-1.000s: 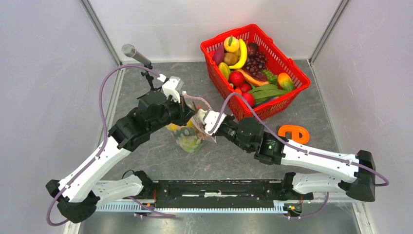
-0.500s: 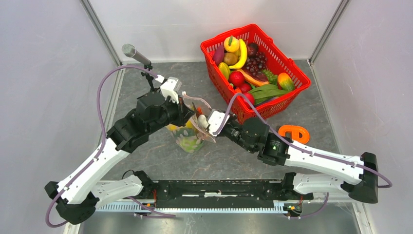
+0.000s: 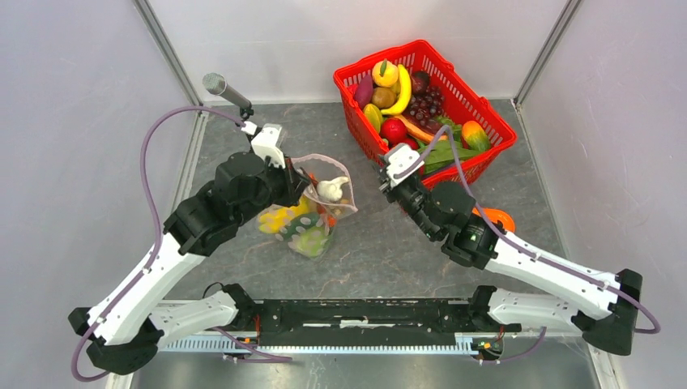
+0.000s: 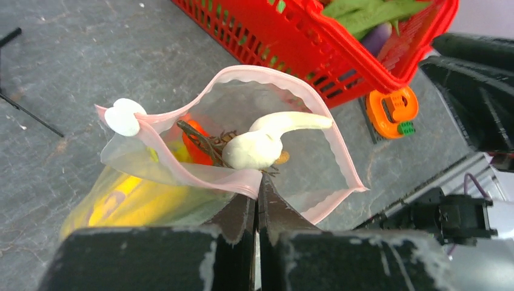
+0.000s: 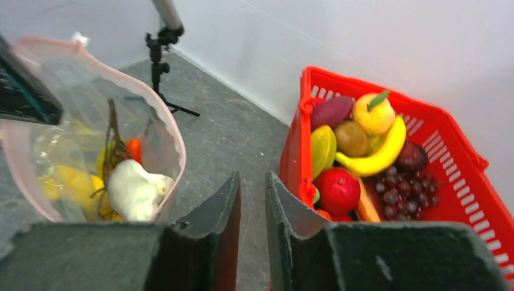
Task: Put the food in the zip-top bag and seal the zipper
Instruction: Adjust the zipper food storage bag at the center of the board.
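The zip-top bag stands on the table with its mouth open. My left gripper is shut on the pink zipper strip at the near rim, as the left wrist view shows. Inside the bag lie a white garlic bulb, also seen by the left wrist and the right wrist, a yellow banana bunch and an orange carrot. My right gripper is empty, its jaws a little apart, between the bag and the basket.
A red mesh basket full of toy fruits stands at the back right, its wall close to my right gripper. An orange tool lies right of the right arm. A microphone stand stands at the back left.
My right gripper has pulled out of the bag's mouth and moved right toward the basket, leaving the white garlic bulb in the bag. My left gripper has shifted the bag slightly left.
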`<action>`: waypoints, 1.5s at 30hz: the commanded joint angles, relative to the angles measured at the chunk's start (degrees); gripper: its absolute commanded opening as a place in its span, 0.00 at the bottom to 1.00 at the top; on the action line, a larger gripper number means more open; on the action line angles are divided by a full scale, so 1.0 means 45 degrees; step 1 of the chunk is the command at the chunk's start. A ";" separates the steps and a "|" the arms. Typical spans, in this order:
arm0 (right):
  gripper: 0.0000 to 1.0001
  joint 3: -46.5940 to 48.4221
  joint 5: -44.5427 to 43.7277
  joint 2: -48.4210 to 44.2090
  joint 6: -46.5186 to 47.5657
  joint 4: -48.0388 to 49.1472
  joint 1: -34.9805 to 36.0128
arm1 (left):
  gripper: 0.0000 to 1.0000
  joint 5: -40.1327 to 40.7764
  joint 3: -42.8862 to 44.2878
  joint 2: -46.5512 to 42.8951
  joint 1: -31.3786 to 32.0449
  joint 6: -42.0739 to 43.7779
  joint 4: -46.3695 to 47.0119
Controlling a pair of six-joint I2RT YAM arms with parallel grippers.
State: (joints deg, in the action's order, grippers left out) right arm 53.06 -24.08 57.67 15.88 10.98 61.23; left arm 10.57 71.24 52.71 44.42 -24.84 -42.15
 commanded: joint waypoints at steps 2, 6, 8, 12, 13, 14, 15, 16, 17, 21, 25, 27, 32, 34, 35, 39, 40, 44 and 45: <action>0.29 0.0010 -0.0773 0.0117 -0.2163 -0.0364 -0.1418 | 0.02 -0.1229 0.0085 -0.1046 -0.0009 0.1033 0.1819; 0.38 0.0444 -0.0547 0.0364 -0.3355 -0.0859 -0.3370 | 0.02 -0.3226 0.1137 -0.0324 -0.0009 0.1078 0.1333; 0.46 0.1103 0.0549 0.0887 -0.3984 -0.1312 -0.4530 | 0.02 -0.4369 0.1140 -0.0065 -0.0009 0.1383 0.1390; 0.63 0.2321 0.3049 0.2154 -0.5047 -0.2015 -0.6550 | 0.02 -0.2825 0.0676 0.0028 -0.0009 0.0423 0.1794; 0.68 0.2383 0.3472 0.2410 -0.5325 -0.1915 -0.6883 | 0.02 -0.1097 0.0218 0.0068 -0.0027 0.0527 0.1632; 0.70 0.2443 0.3912 0.2647 -0.5586 -0.1800 -0.7287 | 0.02 -0.0639 0.0099 0.0437 -0.0134 0.1007 0.1213; 0.72 0.2501 0.4485 0.2930 -0.5871 -0.1723 -0.7651 | 0.02 -0.1010 0.0740 0.1202 -0.0359 0.1471 -0.0085; 0.72 0.2632 0.4999 0.3156 -0.6211 -0.1718 -0.8044 | 0.02 -0.1063 0.1488 0.2251 -0.0492 0.1385 -0.1408; 0.73 0.2699 0.5480 0.3424 -0.6421 -0.1667 -0.8296 | 0.02 -0.1202 0.2173 0.2931 -0.0497 0.1351 -0.2399; 0.75 0.2963 0.6639 0.4089 -0.6747 -0.1423 -0.8922 | 0.02 -0.2114 0.0233 0.0220 -0.0497 0.0592 0.1471; 0.79 0.3392 0.7249 0.4737 -0.6845 -0.0839 -0.8978 | 0.02 -0.1433 0.0682 -0.0555 -0.0503 0.1237 0.1463; 0.80 0.4025 0.8081 0.5528 -0.7018 -0.0644 -0.8979 | 0.02 -0.0025 0.1967 0.0960 -0.0497 0.1227 -0.1056; 0.80 0.5383 0.7339 0.7192 -0.7897 -0.0385 -0.8978 | 0.02 -0.3474 0.0456 0.1058 -0.0497 0.0707 0.1340; 0.80 0.6221 0.7015 0.7788 -0.7863 -0.0746 -0.8990 | 0.02 -0.3587 0.0191 0.0836 -0.0497 0.0556 0.1897; 0.81 0.6597 0.7134 0.8157 -0.7811 -0.0707 -0.8978 | 0.02 -0.3654 0.0199 0.0781 -0.0499 0.0682 0.1963; 0.79 0.8943 0.8324 1.0190 -0.7654 -0.1214 -0.8988 | 0.02 -0.3749 0.0325 0.0808 -0.0507 0.1034 0.1945; 0.78 0.9635 0.8539 1.0773 -0.7706 -0.1312 -0.8959 | 0.02 -0.4155 0.0345 0.0896 -0.0497 0.1114 0.1955; 0.75 1.2036 0.8279 1.2689 -0.7951 -0.2394 -0.8921 | 0.02 -0.4495 0.0394 0.1318 -0.0497 0.0837 0.1832; 0.74 1.2379 0.8260 1.3044 -0.7990 -0.2665 -0.8920 | 0.02 -0.4374 0.0365 0.1371 -0.0497 0.0805 0.1798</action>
State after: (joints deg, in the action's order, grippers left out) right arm 100.47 12.58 110.89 -18.65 3.79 20.88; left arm -6.81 70.67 58.19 42.13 -21.80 -38.46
